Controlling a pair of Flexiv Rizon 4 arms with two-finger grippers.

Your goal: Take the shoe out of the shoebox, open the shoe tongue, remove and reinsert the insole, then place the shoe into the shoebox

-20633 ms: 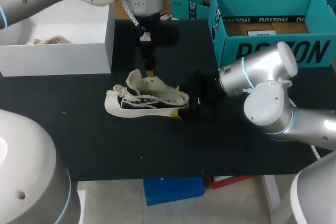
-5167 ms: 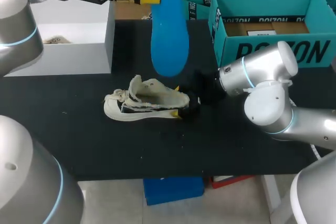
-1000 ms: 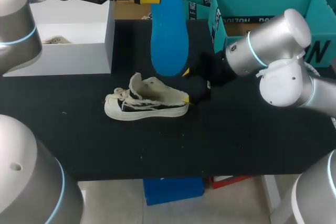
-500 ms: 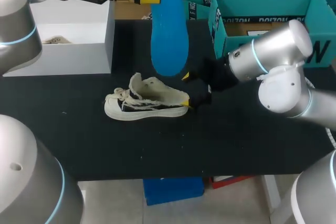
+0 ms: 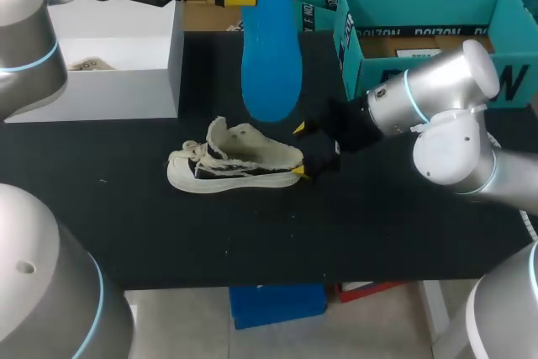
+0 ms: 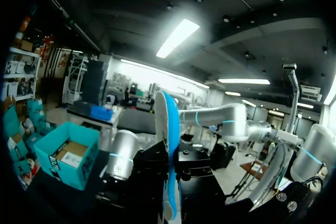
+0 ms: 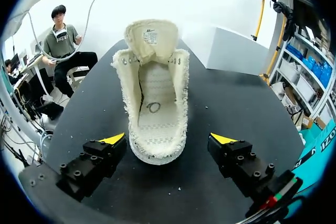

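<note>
Frayed cream canvas shoe [image 5: 244,157], smooth elongated blue insole [image 5: 271,56]

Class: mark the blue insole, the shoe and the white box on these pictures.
blue insole [image 5: 271,48], head view, middle of its blue face.
shoe [image 7: 156,103], right wrist view, the floor inside it.
white box [image 5: 126,90], head view, its front wall.

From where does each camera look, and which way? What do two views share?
Head view: above and behind, looking down; left arm, right arm, shoe, raised insole.
Left wrist view: on left arm, facing outward; left gripper clamps insole edge-on.
Right wrist view: on right arm, facing the shoe's heel; right gripper open, flanking it.
Shared: head and right wrist views show the shoe.
</note>
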